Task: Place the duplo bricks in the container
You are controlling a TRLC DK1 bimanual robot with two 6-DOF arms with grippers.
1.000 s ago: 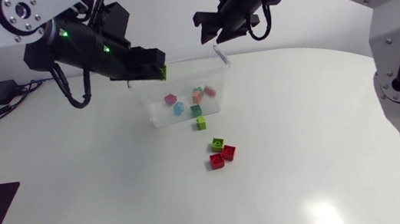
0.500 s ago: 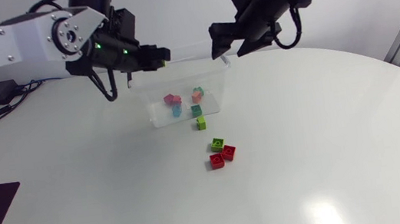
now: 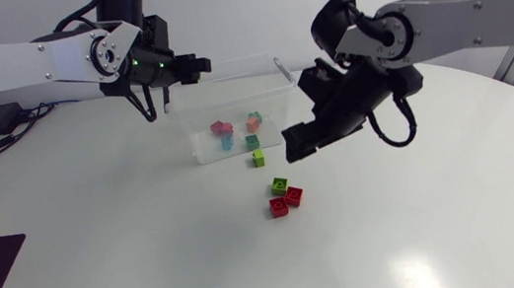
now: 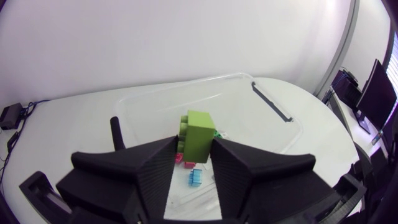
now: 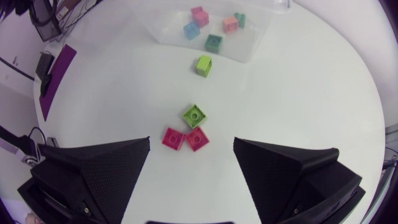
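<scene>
Centre left gripper, pinching green brick, over container; release only inside container walls. Lower right gripper, fingers spread, squarely over red bricks just outside container.

The clear plastic container sits upper centre of the frame on the white counter, mixed-colour duplo bricks inside, the left gripper holding a green rectangular brick over it between its jaws. Just below lies a lime-green brick; lower, a green square brick touches two red bricks.
</scene>
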